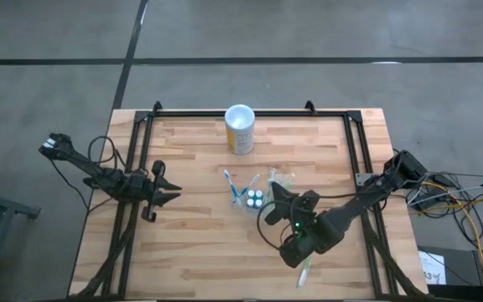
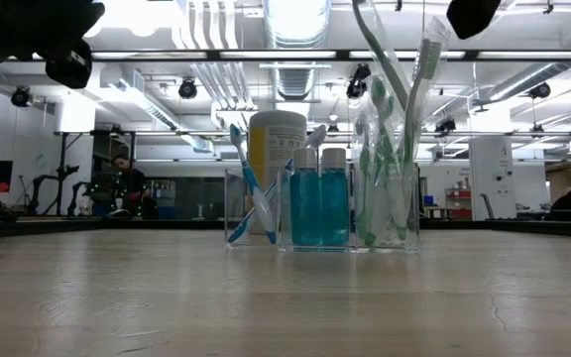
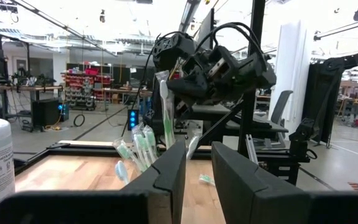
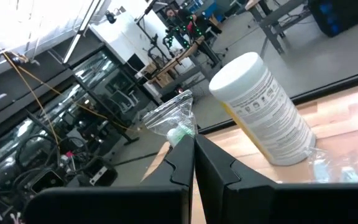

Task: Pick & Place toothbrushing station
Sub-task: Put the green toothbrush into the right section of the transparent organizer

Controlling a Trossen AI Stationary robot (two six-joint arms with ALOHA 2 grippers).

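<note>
Saw the right gripper with its fingers pinched together on a wrapped toothbrush. Saw the green brush head inside the clear wrap just past the tips. Found the toothbrushing station just beside those fingers, at about 9 o'clock from them in the high view, near the middle of the table. Could not tell if the wrap touched the station.

Found the left gripper well apart from the station, at its 9 o'clock, with fingers slightly apart and nothing between them. Saw lots of bare wood between the two. Saw more bare wood at 6 o'clock from the station, down to the near edge. Spotted a yellow tub with a white top at 12 o'clock from the station, close to the far edge.

Saw only in the low view that the station was clear with three parts in a row, blue bottles in the middle part and brushes in the side parts. Saw in the left wrist view the wrapped toothbrush held up high above the wood.
</note>
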